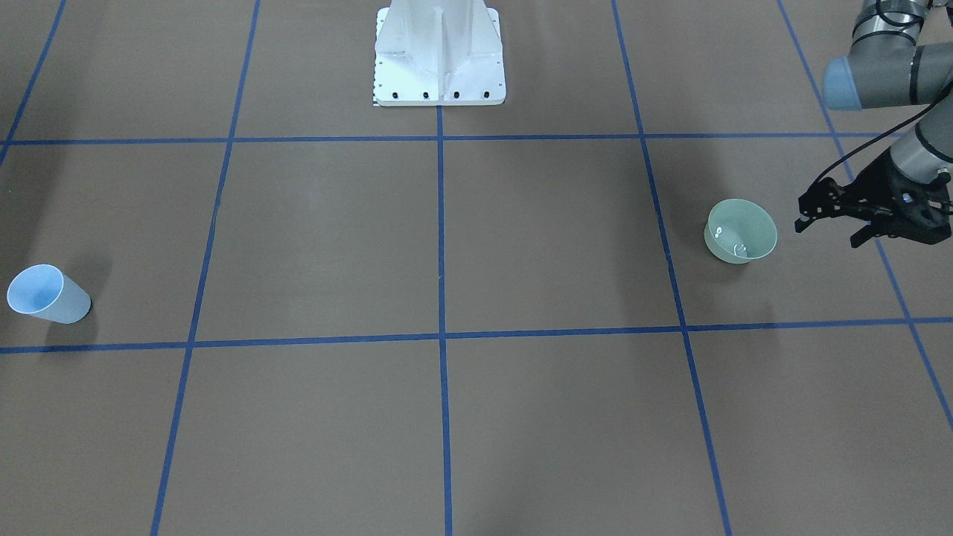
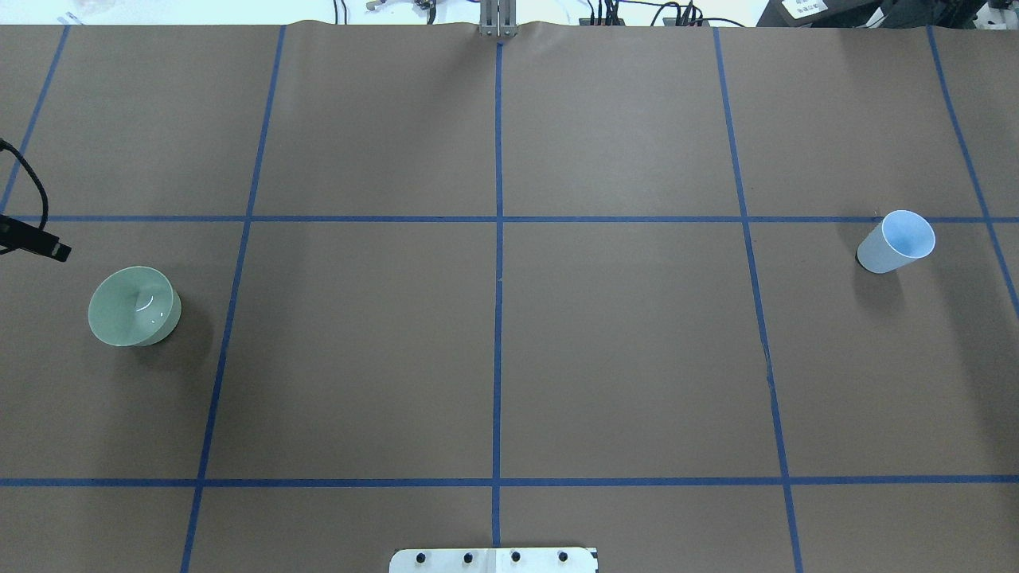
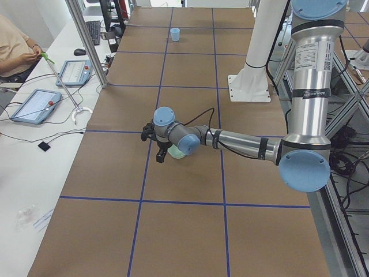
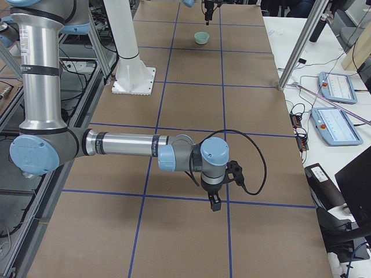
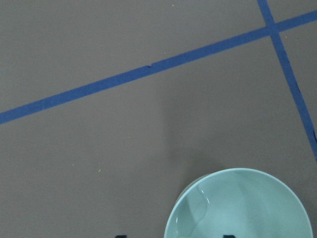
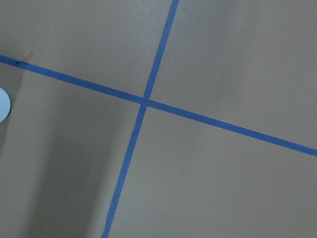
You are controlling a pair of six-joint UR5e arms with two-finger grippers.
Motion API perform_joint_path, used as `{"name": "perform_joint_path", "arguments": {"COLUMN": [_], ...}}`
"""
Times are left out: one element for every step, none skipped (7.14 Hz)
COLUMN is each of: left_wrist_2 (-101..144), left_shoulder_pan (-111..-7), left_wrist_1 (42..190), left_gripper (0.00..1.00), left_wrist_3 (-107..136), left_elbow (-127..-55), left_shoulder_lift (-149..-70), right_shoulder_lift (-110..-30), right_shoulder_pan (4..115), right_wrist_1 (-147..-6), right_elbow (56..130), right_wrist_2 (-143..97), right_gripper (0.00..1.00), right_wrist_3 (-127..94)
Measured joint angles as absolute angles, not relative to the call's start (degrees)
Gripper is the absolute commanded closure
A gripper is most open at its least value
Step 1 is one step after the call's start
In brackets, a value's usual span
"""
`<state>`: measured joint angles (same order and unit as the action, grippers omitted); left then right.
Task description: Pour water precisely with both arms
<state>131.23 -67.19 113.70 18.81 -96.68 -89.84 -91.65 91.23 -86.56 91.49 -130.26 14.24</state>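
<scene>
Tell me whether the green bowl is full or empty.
It looks empty: inside the green bowl, only glare shows below the rim.

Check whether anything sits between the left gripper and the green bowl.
Nothing visible does. The left gripper hangs open right beside the green bowl, and only the brown table surface shows in the gap between them.
</scene>
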Motion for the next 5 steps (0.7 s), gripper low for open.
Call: {"name": "perform_joint_path", "arguments": {"left_wrist_2": [131.59,131.63,131.60,131.56,131.54], "left_shoulder_pan": [-72.04,-77.00,-81.65,-85.81,-89.29], "left_wrist_1": [107.74,102.04,97.01,92.86,90.73], "left_gripper": [0.00,0.00,0.00,0.00,0.00], "left_wrist_3": [10.76,3.19,-3.66,-9.52,-13.03], "left_elbow": [-96.84,-96.79,-96.52,-96.01,-95.22], "left_shoulder_lift": [-90.47,-91.06,-91.46,-91.69,-91.73], "right_shoulder_lift": [-91.66,-91.67,-91.66,-91.62,-91.60], "right_shoulder_pan": [91.23,91.23,91.23,91.23,91.23], "right_wrist_1": [-86.57,-86.57,-86.57,-86.57,-86.57], "right_elbow": [91.31,91.13,90.88,90.63,90.45], "right_wrist_2": [-130.26,-130.25,-130.25,-130.25,-130.25], "right_gripper": [0.00,0.00,0.00,0.00,0.00], "right_wrist_3": [14.24,14.22,14.16,14.06,13.96]}}
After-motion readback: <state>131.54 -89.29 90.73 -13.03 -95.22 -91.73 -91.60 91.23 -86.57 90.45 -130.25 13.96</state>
